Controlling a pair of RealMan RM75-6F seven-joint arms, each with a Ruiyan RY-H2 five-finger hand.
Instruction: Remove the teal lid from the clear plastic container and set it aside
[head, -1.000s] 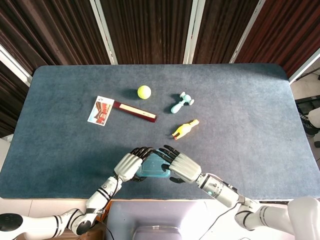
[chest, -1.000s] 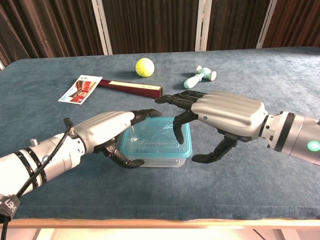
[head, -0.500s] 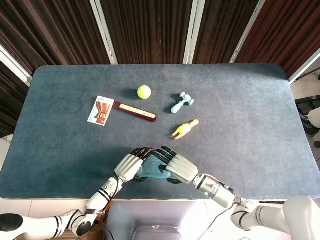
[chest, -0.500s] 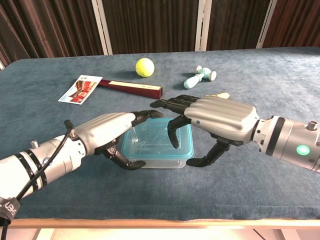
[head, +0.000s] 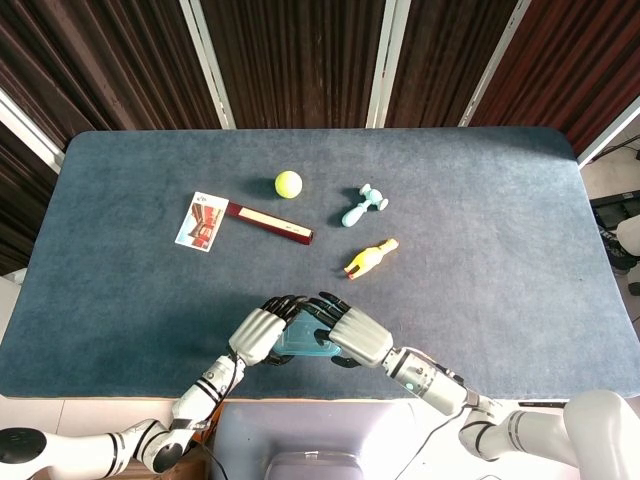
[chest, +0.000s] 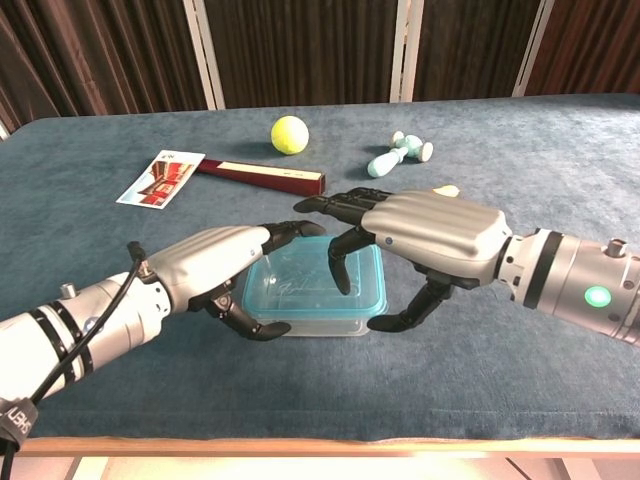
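The blue table (head: 480, 200) carries a lidded container (chest: 318, 290) near its front edge; farther back lie a ball (head: 288, 183), card (head: 199, 221), red stick (head: 270, 223), teal toy (head: 361, 205) and rubber chicken (head: 369, 258).

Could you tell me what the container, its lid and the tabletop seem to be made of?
Container: clear, glossy plastic; the cloth shows through its wall.
Teal lid: translucent plastic with bright glare streaks, probably smooth.
Table: matte blue-grey fabric, seemingly felt or short-pile carpet; no reflections.

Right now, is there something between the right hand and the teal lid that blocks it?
Nothing visible blocks it. The right hand arches directly over the teal lid, fingers curled down over it, while the left hand cups the clear container from the other side.
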